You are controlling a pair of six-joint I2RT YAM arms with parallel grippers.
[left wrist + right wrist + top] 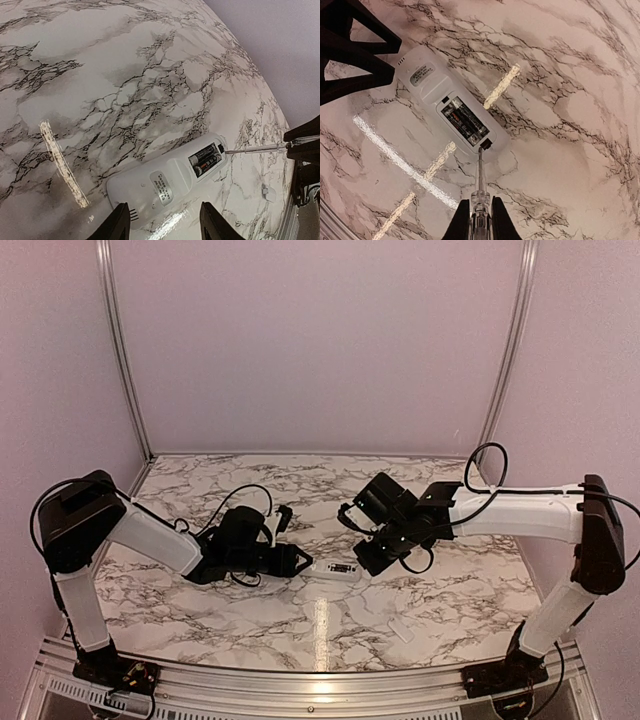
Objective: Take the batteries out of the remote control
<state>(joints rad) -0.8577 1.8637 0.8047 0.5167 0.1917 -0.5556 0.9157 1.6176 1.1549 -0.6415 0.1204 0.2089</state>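
The white remote control (335, 569) lies back-up on the marble table between the two arms. Its battery bay is uncovered, and two dark batteries (465, 120) lie side by side in it, as the left wrist view also shows of the batteries (206, 160). My right gripper (480, 212) is shut on a thin clear stick (480, 175). The stick's tip rests at the small dark notch at the bay's end. My left gripper (164, 214) is open, with its fingers on either side of the remote's (160, 185) other end.
A small flat white cover piece (400, 630) lies on the table nearer the front, right of the remote. Pale walls and metal rails enclose the table (200, 480). A metal rail runs along the front edge by the arm bases.
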